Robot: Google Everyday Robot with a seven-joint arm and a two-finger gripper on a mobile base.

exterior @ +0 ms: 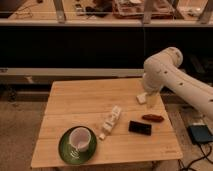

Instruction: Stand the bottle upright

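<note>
The bottle [111, 121], slim and cream-white, lies on its side near the middle of the wooden table [90, 97], with its narrower end pointing toward the front left. My gripper [151, 102] hangs from the white arm [167, 72] over the table's right side. It is well to the right of the bottle and behind it, open and holding nothing.
A small white block [141, 98] sits just left of the gripper. A black rectangle [140, 128] and a reddish-brown object [152, 118] lie right of the bottle. A white cup [80, 137] stands on a green plate [65, 150] at the front left. A blue device [201, 134] lies on the floor to the right.
</note>
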